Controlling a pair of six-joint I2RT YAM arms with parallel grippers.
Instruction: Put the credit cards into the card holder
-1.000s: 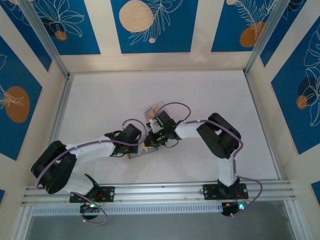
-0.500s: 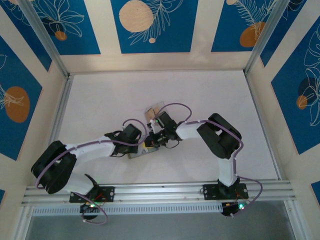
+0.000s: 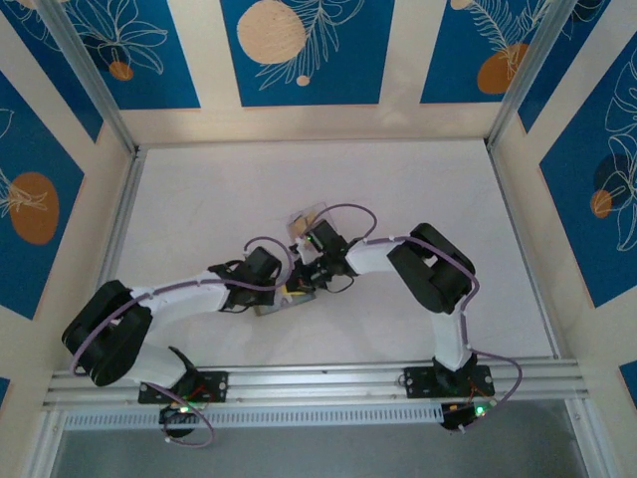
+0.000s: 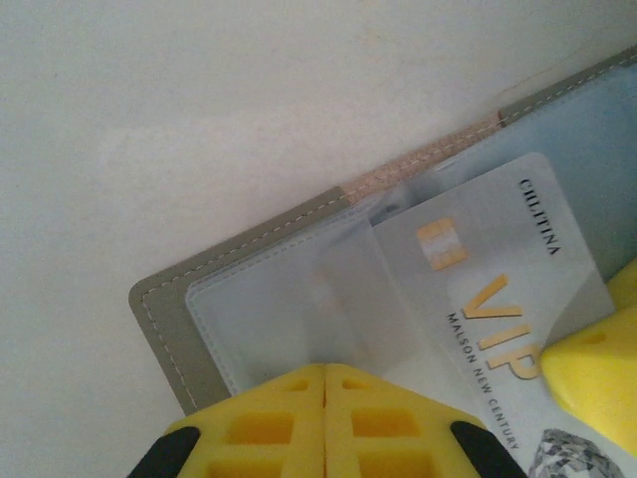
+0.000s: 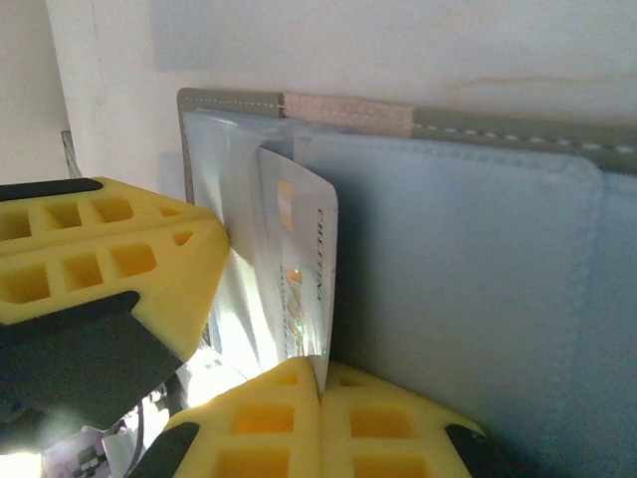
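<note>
The card holder (image 4: pixel 164 319) lies open on the table, grey outside and pale blue inside with clear pockets. It also shows as card holder (image 5: pixel 468 269) and card holder (image 3: pixel 271 305). My left gripper (image 4: pixel 325 370) is shut, its tips pinching the clear pocket film. A silver VIP credit card (image 4: pixel 498 269) sits partly inside that pocket. My right gripper (image 5: pixel 323 383) is shut on the near edge of that credit card (image 5: pixel 307 269), which stands on edge. Both grippers meet over the holder, the left gripper (image 3: pixel 289 289) beside the right gripper (image 3: pixel 302 279).
A tan card-like piece (image 3: pixel 307 217) lies on the white table (image 3: pixel 199 199) just beyond my right wrist. A yellow finger of the other gripper shows at the right of the left wrist view and at the left of the right wrist view. Walls enclose the table.
My right arm has eased slightly to the left. The left arm and the card holder have stayed put.
</note>
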